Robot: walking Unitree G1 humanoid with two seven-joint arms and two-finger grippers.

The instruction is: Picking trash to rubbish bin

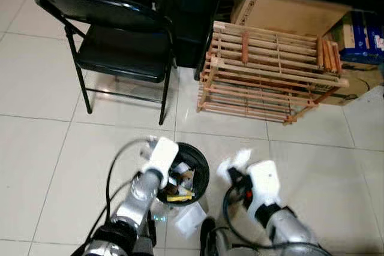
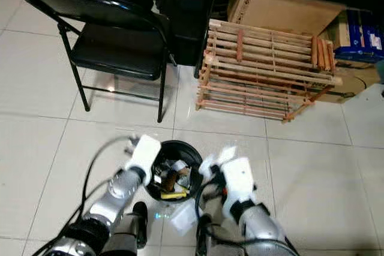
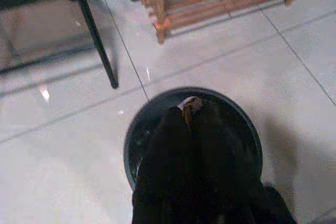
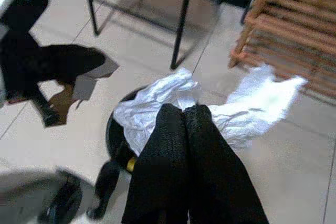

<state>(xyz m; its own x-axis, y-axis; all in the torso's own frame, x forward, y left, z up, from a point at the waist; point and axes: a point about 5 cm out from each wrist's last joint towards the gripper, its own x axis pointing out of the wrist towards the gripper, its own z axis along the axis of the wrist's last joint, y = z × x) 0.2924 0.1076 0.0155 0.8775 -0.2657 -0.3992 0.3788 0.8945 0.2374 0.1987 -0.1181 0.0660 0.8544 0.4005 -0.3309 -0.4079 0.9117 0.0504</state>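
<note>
A round black rubbish bin point(image 1: 203, 166) stands on the tiled floor right in front of me, with several scraps and a yellow piece inside. My left gripper point(image 1: 179, 175) hangs over the bin's mouth, shut on a small brown scrap point(image 3: 191, 105). My right gripper point(image 1: 231, 172) is just to the right of the bin, above the floor. It is shut on a crumpled white paper point(image 4: 210, 103), which spreads out on both sides of the fingers point(image 4: 184, 145). The bin rim point(image 4: 111, 135) is to the left of that paper.
A white sheet point(image 1: 191, 219) lies on the floor at the bin's near side. Behind the bin stand a black folding chair point(image 1: 120, 52) on the left and a wooden slatted rack point(image 1: 270, 70) on the right. Cardboard boxes point(image 1: 282, 10) sit behind the rack.
</note>
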